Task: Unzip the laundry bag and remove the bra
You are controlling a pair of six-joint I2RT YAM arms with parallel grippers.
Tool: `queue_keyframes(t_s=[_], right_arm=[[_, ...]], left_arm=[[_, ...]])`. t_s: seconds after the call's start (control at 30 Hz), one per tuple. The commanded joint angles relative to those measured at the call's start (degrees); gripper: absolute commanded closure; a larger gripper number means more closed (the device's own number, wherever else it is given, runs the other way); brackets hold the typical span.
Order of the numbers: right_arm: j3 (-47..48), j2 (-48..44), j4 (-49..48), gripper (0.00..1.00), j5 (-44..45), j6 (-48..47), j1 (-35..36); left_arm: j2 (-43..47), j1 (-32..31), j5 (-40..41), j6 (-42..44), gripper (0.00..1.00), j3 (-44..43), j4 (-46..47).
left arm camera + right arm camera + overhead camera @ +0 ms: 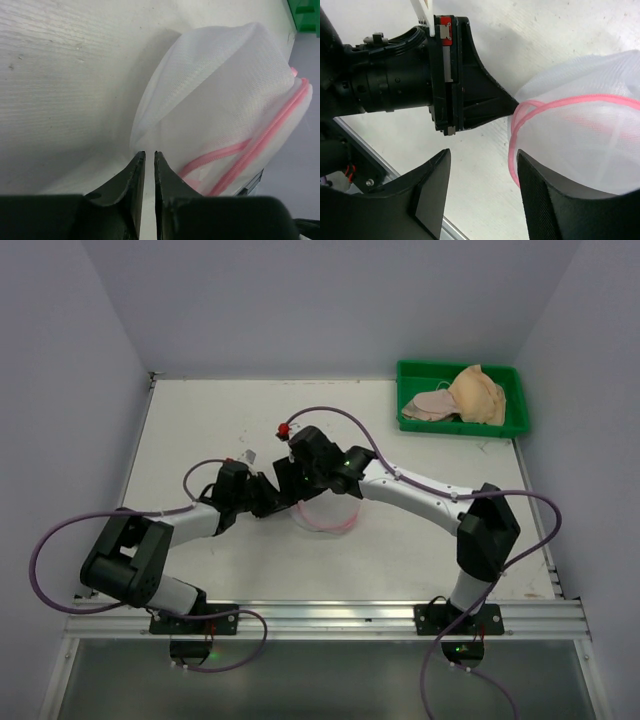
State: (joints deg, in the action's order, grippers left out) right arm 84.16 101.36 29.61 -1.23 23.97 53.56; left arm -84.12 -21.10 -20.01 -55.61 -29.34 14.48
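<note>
**Inspector:** Laundry bag (328, 512), position?

**Assessor:** Resting near the centre of the table (200, 430). The white mesh is bulged upward, and the pink zipper trim (260, 142) runs along its rim in two lines. Whether the zip stands open, and whether anything lies inside, cannot be determined.

**Inspector:** The bra (478, 392)?

**Assessor:** Well apart from the bag, toward 1 o'clock. It lies crumpled in the green tray (450, 367) at the table's far right corner. A beige cup is uppermost, with a pale pink part at its 9 o'clock side.

**Inspector:** Left gripper (148, 156)?

**Assessor:** At the bag's 9 o'clock side, low over the table. The jaws are parted by a narrow slit only, and their tips touch the mesh at the bag's edge. Nothing is visibly clamped between them.

**Inspector:** Right gripper (482, 160)?

**Assessor:** Over the bag from 12 o'clock. The jaws are wide apart and grip nothing. Both fingers are clear above the mesh, and a loop of the trim lies below them. The left gripper's tips meet the same trim just beside it.
</note>
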Motion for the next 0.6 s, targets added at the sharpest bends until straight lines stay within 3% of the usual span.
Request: queue_keyframes(t_s=[0.0, 0.1, 0.17, 0.2, 0.27, 0.3, 0.37, 0.4, 0.5, 0.57], right_arm=[[2.32, -3.19, -0.34, 0.42, -0.44, -1.47, -0.30], [1.71, -5.46, -0.42, 0.34, 1.14, -1.73, -0.47], [1.01, -6.96, -0.42, 0.22, 3.15, -1.90, -1.09], [0.74, -8.62, -0.34, 0.13, 5.78, -2.17, -2.13], [-0.31, -10.56, -0.34, 0.07, 7.56, -2.34, -4.07], [-0.75, -12.83, -0.34, 0.01, 7.82, -2.26, -6.86], [-2.41, -15.74, -0.34, 0.01, 8.18, -1.91, -10.48], [-3.12, -17.32, -0.34, 0.01, 8.61, -1.56, -14.32], [-6.81, -24.96, -0.34, 0.01, 11.60, -1.12, -22.23], [-10.40, -31.64, -0.34, 0.01, 14.57, -1.12, -25.77]], left_arm=[[3.52, 1.06, 1.73, 2.26, 0.83, -0.89, -3.92], [6.58, 1.76, 2.43, 4.19, 0.77, -2.03, -7.87], [8.43, 2.99, 3.74, 5.68, 0.71, -3.17, -10.69], [10.27, 3.52, 4.27, 6.56, 0.64, -3.87, -14.01], [12.21, 5.71, 6.55, 9.64, 0.58, -6.76, -18.15], [14.05, 6.42, 7.26, 10.78, 0.49, -8.00, -21.39], [15.64, 9.66, 8.93, 14.47, 0.38, -11.94, -24.49], [17.22, 10.81, 9.28, 15.61, 0.26, -13.36, -27.46], [20.73, 15.73, 10.34, 20.18, 0.05, -19.23, -33.43], [23.72, 18.80, 12.35, 23.52, 0.00, -22.06, -36.18]])
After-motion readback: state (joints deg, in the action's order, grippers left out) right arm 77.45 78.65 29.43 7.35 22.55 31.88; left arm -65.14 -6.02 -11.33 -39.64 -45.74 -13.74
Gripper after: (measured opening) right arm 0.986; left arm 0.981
